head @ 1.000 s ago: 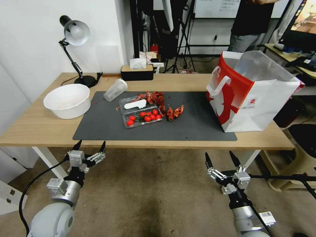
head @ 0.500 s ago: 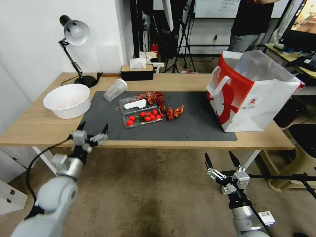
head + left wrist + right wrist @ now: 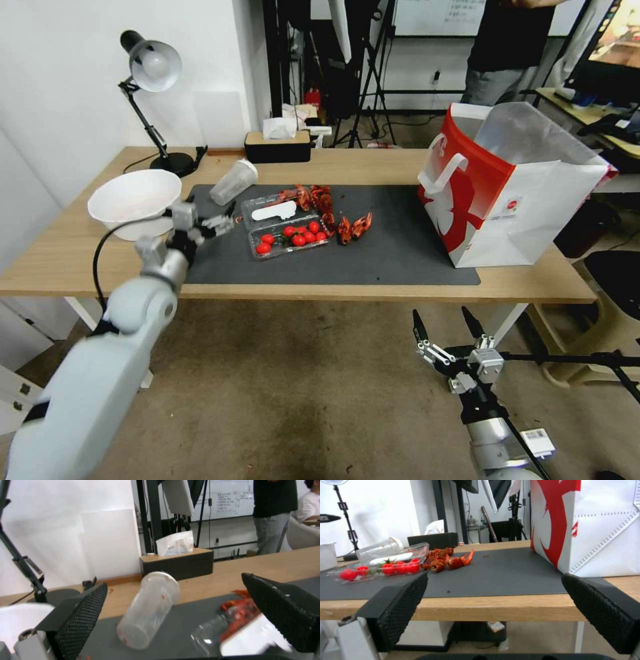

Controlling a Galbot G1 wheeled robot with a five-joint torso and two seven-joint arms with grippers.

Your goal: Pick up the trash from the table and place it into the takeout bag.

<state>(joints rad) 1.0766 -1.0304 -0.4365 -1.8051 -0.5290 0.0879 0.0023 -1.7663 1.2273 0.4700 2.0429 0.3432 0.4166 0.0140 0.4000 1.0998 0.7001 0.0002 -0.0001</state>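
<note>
On the light-wood table (image 3: pixel 67 260) lies a dark grey mat (image 3: pixel 380 253). The trash on it is a clear plastic cup (image 3: pixel 233 182) (image 3: pixel 150 610) on its side, an open clear clamshell box (image 3: pixel 283 227) (image 3: pixel 376 566) holding cherry tomatoes, and red crayfish shells (image 3: pixel 337 217) (image 3: pixel 448 561). The red and white takeout bag (image 3: pixel 507 193) (image 3: pixel 596 525) stands open at the table's right end. My left gripper (image 3: pixel 208 219) (image 3: pixel 173 582) hovers open over the mat's left edge, short of the cup. My right gripper (image 3: pixel 443 323) (image 3: pixel 495 577) hangs open in front of the table's front edge.
A white bowl (image 3: pixel 133 200) sits just left of my left gripper. A desk lamp (image 3: pixel 150 67) and a dark tissue box (image 3: pixel 277 147) (image 3: pixel 176 563) stand along the far edge. Bare mat lies between the shells and the bag.
My left arm has risen from in front of the table's front edge and reached forward over the mat's left side. The right arm has barely moved.
</note>
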